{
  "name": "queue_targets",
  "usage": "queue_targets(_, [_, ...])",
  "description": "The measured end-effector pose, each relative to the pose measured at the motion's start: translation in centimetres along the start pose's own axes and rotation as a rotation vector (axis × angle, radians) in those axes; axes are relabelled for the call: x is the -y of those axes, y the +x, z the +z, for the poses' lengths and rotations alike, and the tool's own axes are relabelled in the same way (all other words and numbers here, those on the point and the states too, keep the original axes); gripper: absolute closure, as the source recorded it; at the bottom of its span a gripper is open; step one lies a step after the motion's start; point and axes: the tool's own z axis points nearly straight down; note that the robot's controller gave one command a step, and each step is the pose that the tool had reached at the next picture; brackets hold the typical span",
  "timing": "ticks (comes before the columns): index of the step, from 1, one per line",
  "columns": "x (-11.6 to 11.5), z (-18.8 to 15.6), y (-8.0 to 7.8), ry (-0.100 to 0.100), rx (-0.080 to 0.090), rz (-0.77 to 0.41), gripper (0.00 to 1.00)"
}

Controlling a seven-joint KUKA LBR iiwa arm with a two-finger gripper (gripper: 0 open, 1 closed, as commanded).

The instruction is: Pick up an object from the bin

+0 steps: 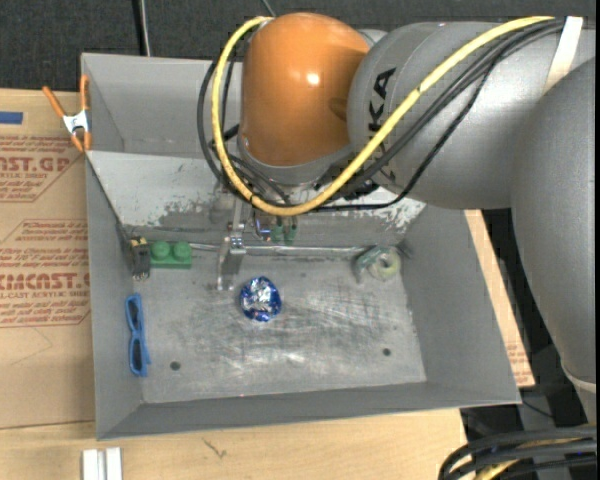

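The gripper point(238, 251) is recorded low in the bin point(330, 343), just beside a blue-and-white ball point(261, 299) lying mid-floor. Whether the gripper is open or closed cannot be told. No grasp is evidenced, so grasping and lifting are judged outstanding.

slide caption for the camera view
KUKA arm's tool low in the grey bin beside a blue-and-white ball, a green block and blue glasses nearby
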Motion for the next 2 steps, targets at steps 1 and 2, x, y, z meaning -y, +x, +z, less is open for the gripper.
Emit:
queue_targets(1, [6.2,14.9,0.9,0.004,-0.009,0.068,0.00])
queue_targets(2, [12.7,16.5,2.6,-0.001,0.009,-0.028,0.00])
